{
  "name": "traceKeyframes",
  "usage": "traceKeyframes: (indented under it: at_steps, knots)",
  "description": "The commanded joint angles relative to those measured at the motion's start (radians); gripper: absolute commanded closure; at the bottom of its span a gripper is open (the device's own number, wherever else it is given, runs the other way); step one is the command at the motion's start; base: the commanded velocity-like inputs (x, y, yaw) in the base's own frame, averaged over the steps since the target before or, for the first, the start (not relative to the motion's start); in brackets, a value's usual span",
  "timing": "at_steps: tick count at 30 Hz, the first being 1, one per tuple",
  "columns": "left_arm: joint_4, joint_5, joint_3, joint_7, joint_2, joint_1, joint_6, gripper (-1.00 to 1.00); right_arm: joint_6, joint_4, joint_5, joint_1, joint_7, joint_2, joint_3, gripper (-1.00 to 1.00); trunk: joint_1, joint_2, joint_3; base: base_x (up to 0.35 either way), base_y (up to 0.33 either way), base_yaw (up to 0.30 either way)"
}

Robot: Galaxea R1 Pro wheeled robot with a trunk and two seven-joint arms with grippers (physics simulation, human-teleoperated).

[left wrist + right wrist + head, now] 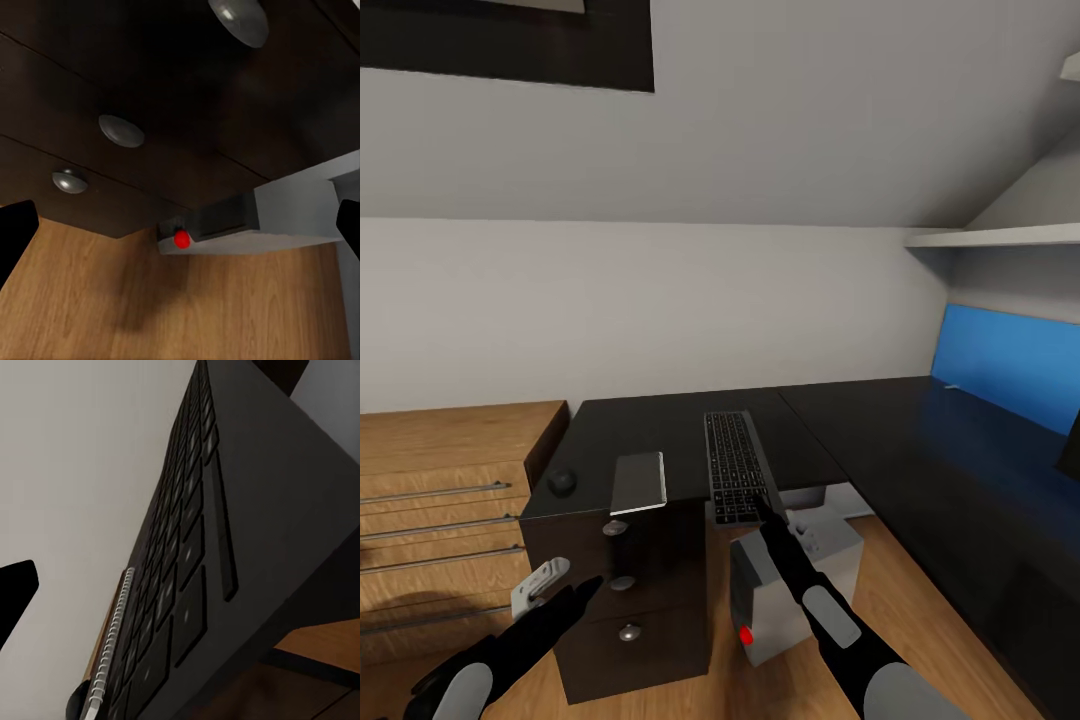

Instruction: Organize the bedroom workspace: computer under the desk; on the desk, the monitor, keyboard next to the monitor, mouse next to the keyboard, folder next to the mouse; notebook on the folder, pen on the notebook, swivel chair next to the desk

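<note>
In the head view, the black worktop (880,440) runs from the middle of the frame to the lower right. The keyboard (736,466) lies in the middle of the frame, on the worktop's front part, and its near end sticks out over the edge. To its left lies the grey notebook (639,483), close beside it but not touching. Further left, near the worktop's corner, sits the small black mouse (562,482). Under the notebook is the black drawer unit (630,600) with round silver knobs. The grey computer (785,585) stands on the wooden floor (920,620) just right of the drawers, below the keyboard, with a red dot on its dark front.

The right claw (762,505) reaches up from the lower right and is at the near end of the keyboard. The pictures do not show if it is clenched or released. The left claw (582,592) is at the lower left, in front of the drawers. In the left wrist view its two fingers (15,236) stand wide apart with nothing between them.

A light-wood drawer chest (450,500) stands at the left edge, and a blue wall panel (1010,365) is at the right.
</note>
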Motion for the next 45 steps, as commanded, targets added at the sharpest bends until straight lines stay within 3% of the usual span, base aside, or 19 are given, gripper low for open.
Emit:
traceKeyframes:
  at_steps: [1, 34, 35, 45]
  knots:
    - [-0.001, 0.011, 0.001, 0.009, 0.0, -0.001, 0.003, -1.0, -0.008, 0.002, -0.011, -0.001, 0.002, -0.001, 0.008, -1.0, 0.0, -0.001, -0.001, 0.0, 0.0, 0.0]
    - [-0.001, 0.011, 0.003, 0.007, 0.0, -0.001, 0.003, -1.0, -0.008, 0.005, -0.01, -0.001, 0.002, 0.003, 0.014, -1.0, 0.0, -0.001, -0.001, 0.0, 0.0, 0.0]
    - [-0.001, 0.011, 0.003, 0.007, 0.0, -0.001, 0.003, -1.0, -0.008, 0.004, -0.01, -0.001, 0.002, 0.003, 0.014, 1.0, 0.0, -0.001, -0.001, 0.0, 0.0, 0.0]
    - [-0.001, 0.011, 0.003, 0.007, 0.0, -0.001, 0.003, -1.0, -0.008, 0.004, -0.009, -0.001, 0.002, 0.002, 0.013, 1.0, 0.0, -0.001, -0.001, 0.0, 0.0, 0.0]
